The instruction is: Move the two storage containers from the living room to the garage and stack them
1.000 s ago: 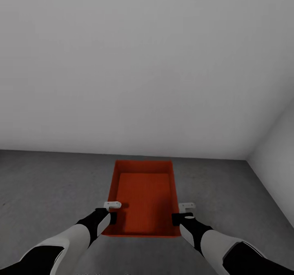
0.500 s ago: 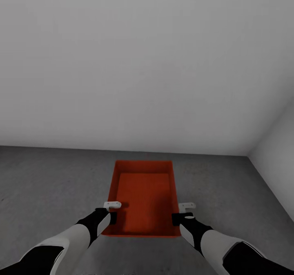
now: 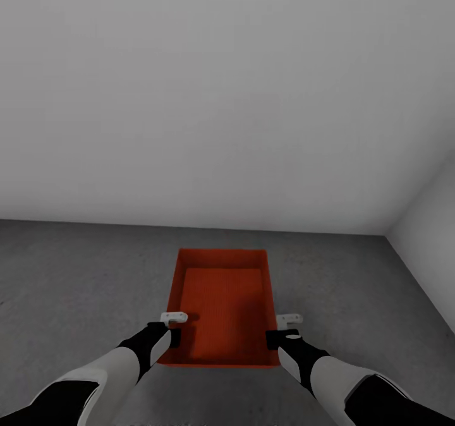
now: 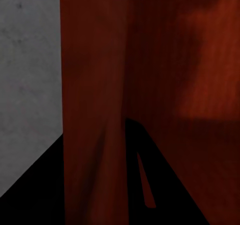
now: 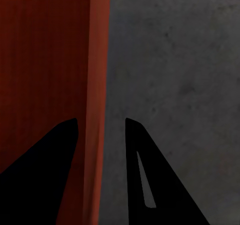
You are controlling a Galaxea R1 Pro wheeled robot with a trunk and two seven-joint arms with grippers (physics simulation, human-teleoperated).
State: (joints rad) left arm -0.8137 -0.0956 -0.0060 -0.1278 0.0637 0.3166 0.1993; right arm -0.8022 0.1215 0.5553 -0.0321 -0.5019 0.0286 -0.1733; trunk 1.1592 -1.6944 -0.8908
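Only the view shifted; both tools [image 3: 175,337] [image 3: 273,339] grip the unlabelled container [image 3: 221,306].

No text, label, brand, number or sign can be read anywhere in these pictures.

Even, diffuse light washes the wall [image 3: 227,97] pale grey, dimming toward the corner at 3 o'clock, with no glare or visible lamp. The floor [image 3: 76,274] renders dark and mottled. Soft shade lies inside the bin [image 3: 221,299] along its near end at 6 o'clock. Both wrist views are dim, their fingers [image 5: 150,185] reduced to black silhouettes. The head view is sharp but slightly soft-edged.
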